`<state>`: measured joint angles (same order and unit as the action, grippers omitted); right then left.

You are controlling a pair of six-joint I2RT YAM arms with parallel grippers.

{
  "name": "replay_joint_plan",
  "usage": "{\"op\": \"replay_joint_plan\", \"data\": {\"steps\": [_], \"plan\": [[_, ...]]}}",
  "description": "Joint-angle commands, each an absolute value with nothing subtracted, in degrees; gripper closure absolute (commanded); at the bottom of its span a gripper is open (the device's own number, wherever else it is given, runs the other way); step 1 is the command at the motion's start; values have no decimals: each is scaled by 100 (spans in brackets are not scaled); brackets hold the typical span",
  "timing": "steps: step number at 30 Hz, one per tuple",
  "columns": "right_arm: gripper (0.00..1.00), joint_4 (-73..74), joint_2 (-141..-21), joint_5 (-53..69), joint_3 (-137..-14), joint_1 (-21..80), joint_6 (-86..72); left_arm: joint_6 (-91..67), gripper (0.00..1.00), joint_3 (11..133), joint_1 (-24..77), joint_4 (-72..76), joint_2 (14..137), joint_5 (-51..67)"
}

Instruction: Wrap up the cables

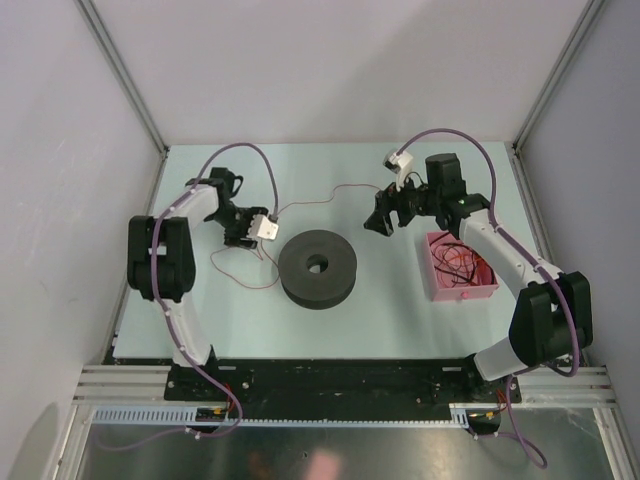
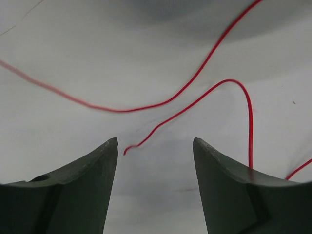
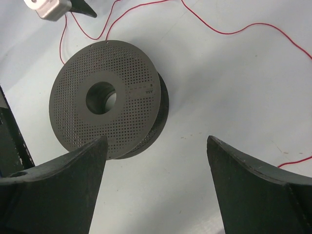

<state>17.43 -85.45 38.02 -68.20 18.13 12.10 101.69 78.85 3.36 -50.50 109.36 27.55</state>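
Observation:
A thin red cable (image 1: 300, 204) lies loose on the table, curling from the back of the black spool (image 1: 317, 267) round to its left. In the left wrist view the cable (image 2: 195, 80) loops over the table and its free end (image 2: 126, 152) lies just ahead of the jaws, nearer the left finger. My left gripper (image 2: 155, 142) is open and empty, low over the table left of the spool (image 3: 109, 98). My right gripper (image 3: 156, 141) is open and empty, hovering to the right of the spool. More red and dark cables (image 1: 462, 264) lie tangled in a pink tray.
The pink tray (image 1: 437, 284) stands at the right, under my right arm. White walls with metal posts close in the table on three sides. A black rail runs along the near edge by the arm bases.

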Motion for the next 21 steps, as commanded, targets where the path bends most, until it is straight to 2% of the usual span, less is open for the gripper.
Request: {"op": "replay_joint_plan", "data": {"steps": [1,7,12,14,18,21], "plan": [[13,1891,-8559,3900,-7084,1787,1295,11010,34,8259,464,-5291,11200,2672],[14,1951,-8537,3854,-7084,1762,1337,11436,45,8436,671,-5619,11601,2317],[15,1961,-8521,3807,-7084,1708,1352,11516,59,8617,736,-5908,11910,1999],[15,1984,-8522,3817,-7084,1699,1347,11519,66,8671,742,-5992,11984,1882],[16,1987,-8521,3873,-7084,1694,1309,11288,88,8845,747,-6062,11979,1876],[17,1894,-8515,3940,-7084,1711,1139,10620,97,9196,744,-6063,11767,2175]]}}
